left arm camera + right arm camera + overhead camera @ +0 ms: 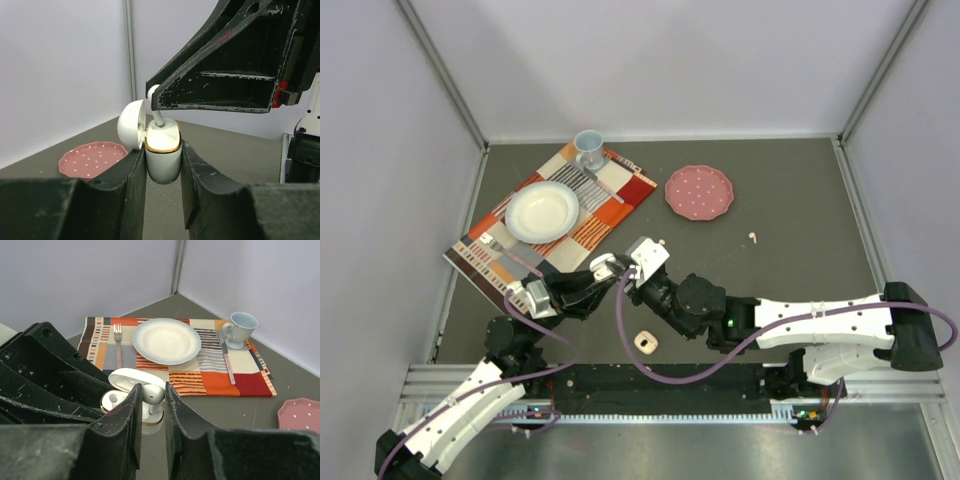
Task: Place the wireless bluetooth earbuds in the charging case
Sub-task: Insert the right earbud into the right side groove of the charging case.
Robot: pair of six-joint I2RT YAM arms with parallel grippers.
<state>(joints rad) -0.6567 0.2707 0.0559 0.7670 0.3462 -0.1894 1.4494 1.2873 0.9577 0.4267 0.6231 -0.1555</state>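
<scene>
Earbud [158,120] clamped in right gripper [152,399] jaws, stem dipping into open charging case [163,145] clamped in left gripper [162,167] jaws.

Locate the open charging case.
In the left wrist view, the open charging case is clamped in the left gripper, under the earbud held by the right gripper; the pink plate lies beyond.

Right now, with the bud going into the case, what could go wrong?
1. The earbud in the right claw looks tilted, so its stem could catch on the charging case rim instead of seating.
2. The left claw pinches the rounded case by its sides, so a push may twist it or make it slip.
3. The right claw sits close to the open lid and might knock it.
</scene>
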